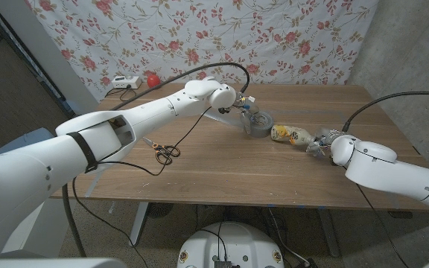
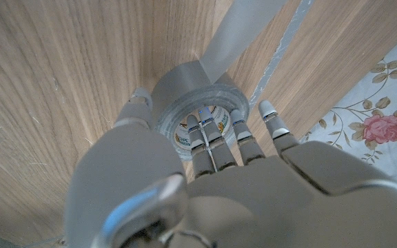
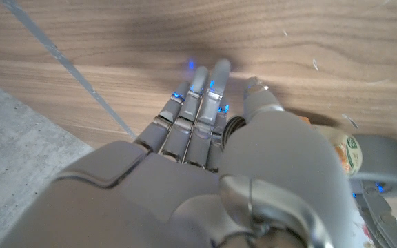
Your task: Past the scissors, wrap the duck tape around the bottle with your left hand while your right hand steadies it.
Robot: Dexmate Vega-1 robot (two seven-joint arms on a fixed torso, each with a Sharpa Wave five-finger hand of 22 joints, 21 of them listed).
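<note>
The gray duck tape roll stands on the table, touching the bottle, which lies on its side with a yellow label.

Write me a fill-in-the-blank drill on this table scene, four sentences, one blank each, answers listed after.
1. The left hand grips the grey roll of ____, with some of its fingers inside the roll's hole.
2. The right hand is at one end of the ____, which lies on its side.
3. The tool with orange handles lying under the left arm is a pair of ____.
4. The tape roll sits against one end of the bottle on the ____ table.

Answers: tape; bottle; scissors; wooden
</note>
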